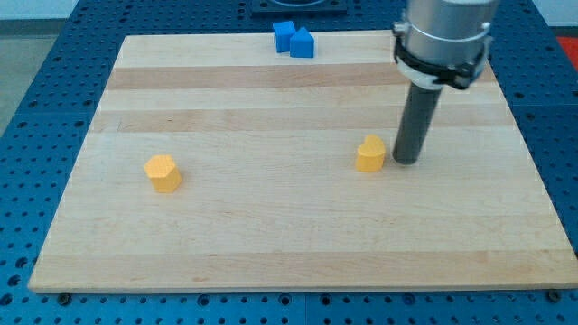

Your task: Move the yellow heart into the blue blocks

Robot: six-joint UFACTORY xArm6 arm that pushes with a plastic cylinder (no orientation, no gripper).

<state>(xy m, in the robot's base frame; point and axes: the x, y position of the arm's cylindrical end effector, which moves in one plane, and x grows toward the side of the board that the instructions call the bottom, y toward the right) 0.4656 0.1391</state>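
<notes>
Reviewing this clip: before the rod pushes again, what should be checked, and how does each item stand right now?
1. Target found: yellow heart at centre-right of the board, ok; its heart shape is plainly distinct from the other yellow block at the view's left.
2. My tip position: just right of the yellow heart, very close; contact cannot tell.
3. Push line: the blue blocks lie toward the view's top and left; my tip sits right of the heart, not below it, so not ok for a direct push.
4. Path between the heart and the blue blocks: no block in between, ok.
5. Goal together: the blue blocks adjoin at the board's top edge, ok.
</notes>
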